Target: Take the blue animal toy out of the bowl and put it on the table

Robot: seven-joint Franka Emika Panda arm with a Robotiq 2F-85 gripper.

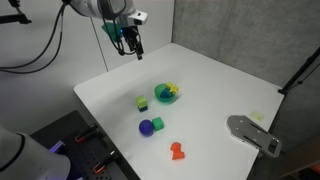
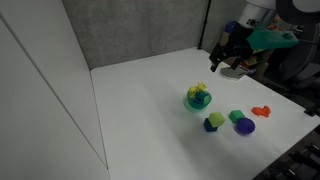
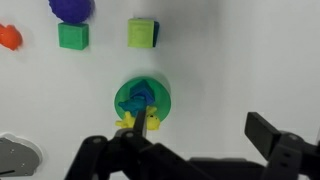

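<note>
Gripper (image 3: pixel 200 135) blurred, cropped — fingertip (image 3: pixel 147 122) overlaps bowl (image 3: pixel 166 102) with blue animal toy (image 3: pixel 138 95)

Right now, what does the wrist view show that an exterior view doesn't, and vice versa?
Wrist only: a straight-down look into the bowl, with the blue animal toy inside by a yellow piece; claw fingers spread. Exterior view only: the arm, the table edges, claw high above the table. Shared: bowl, toy, purple ball, orange toy, green block.

A: What sort of place is this?
B: Probably a lab. The white table (image 1: pixel 215 80) stands against a bare grey wall (image 1: pixel 240 25), black cables (image 1: pixel 50 42) hang beside it, and a dark stand leg (image 1: pixel 300 70) leans by its corner.
</note>
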